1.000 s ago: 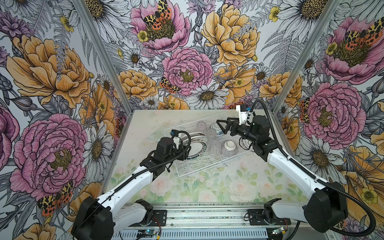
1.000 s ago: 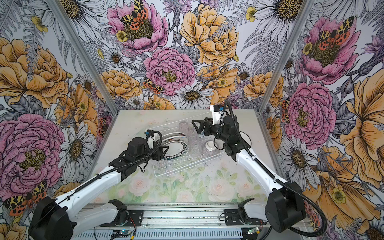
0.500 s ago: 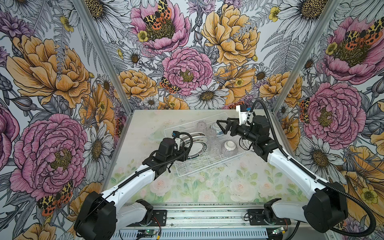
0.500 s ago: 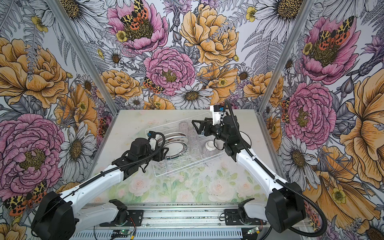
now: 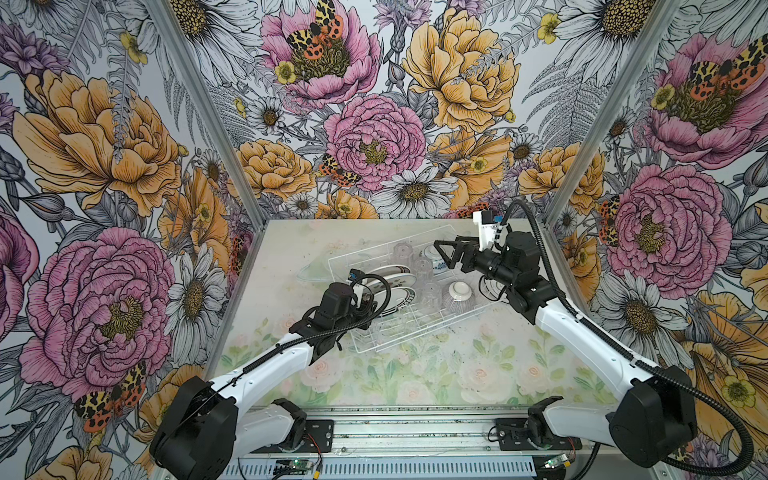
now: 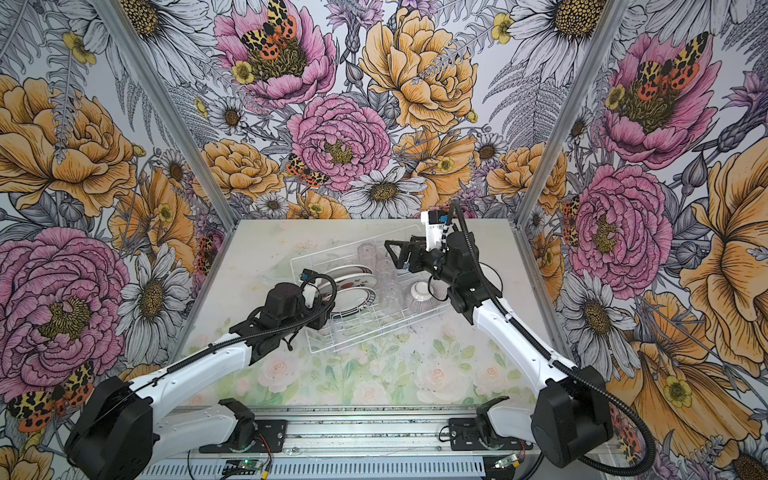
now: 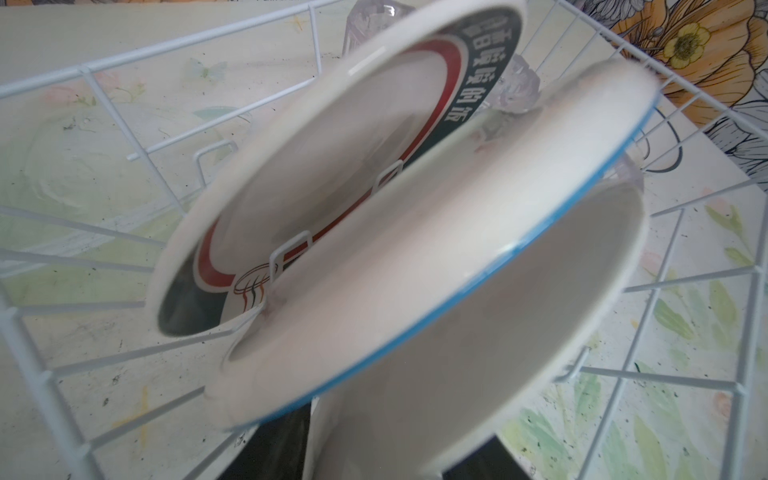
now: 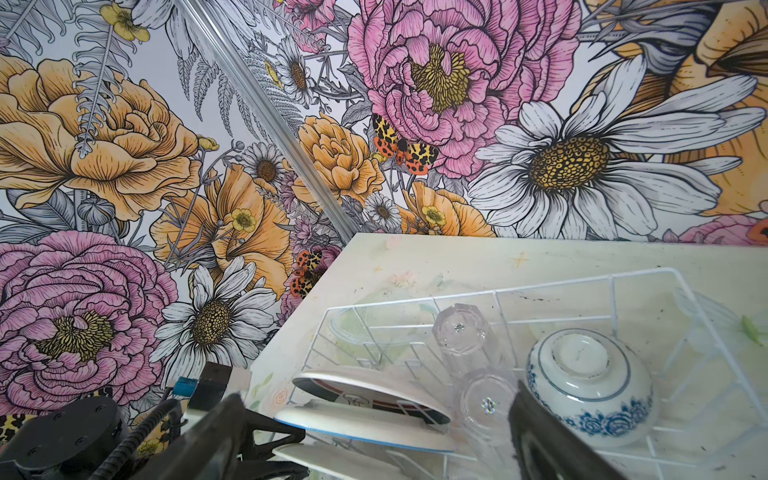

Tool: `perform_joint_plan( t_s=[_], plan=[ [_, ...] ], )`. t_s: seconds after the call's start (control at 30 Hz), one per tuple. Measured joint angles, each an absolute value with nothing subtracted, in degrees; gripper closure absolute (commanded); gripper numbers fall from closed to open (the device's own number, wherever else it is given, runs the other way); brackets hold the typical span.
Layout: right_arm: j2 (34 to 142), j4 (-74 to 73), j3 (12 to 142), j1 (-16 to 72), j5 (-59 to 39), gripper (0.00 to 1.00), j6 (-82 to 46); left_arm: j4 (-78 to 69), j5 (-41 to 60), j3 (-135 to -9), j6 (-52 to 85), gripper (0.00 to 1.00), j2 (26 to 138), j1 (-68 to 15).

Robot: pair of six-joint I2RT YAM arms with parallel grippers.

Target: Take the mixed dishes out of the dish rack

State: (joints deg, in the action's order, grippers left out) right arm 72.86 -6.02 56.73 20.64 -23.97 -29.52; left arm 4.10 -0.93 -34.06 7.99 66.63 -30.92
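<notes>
The dish rack (image 5: 390, 243) sits mid-table, seen in both top views (image 6: 415, 320). Three plates stand in its slots: a teal-and-red-rimmed plate (image 7: 419, 95) farthest, a blue-edged watermelon-print plate (image 7: 415, 266), and a near white plate (image 7: 478, 332). My left gripper (image 7: 374, 453) is shut on the near plate's rim, a dark finger (image 7: 282, 444) on each side. Clear tumblers (image 8: 461, 332), a floral bowl (image 8: 590, 386) and a ribbed bowl (image 5: 457, 295) stand upside down in the rack. My right gripper (image 8: 378, 399) hovers open above the tumblers (image 5: 442, 255), holding nothing.
Flowered walls close the table in at the left, back and right. The floral-print table (image 5: 415, 386) stretches in front of the rack.
My left gripper has pushed a little further into the rack and its jaws have narrowed onto the near plate. The right arm has not moved.
</notes>
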Motion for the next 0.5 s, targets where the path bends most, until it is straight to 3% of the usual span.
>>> perform_joint_plan(
  t_s=[0.1,0.5],
  plan=[
    [72.86,-6.02,56.73,20.64,-23.62,0.01,-29.69,1.83,-2.09,-32.77,6.7,0.59,66.15,-30.92],
    [72.86,-5.98,56.51,20.56,-22.72,0.01,-30.3,-5.32,-0.36,-30.7,3.57,0.6,67.77,-30.5]
  ],
)
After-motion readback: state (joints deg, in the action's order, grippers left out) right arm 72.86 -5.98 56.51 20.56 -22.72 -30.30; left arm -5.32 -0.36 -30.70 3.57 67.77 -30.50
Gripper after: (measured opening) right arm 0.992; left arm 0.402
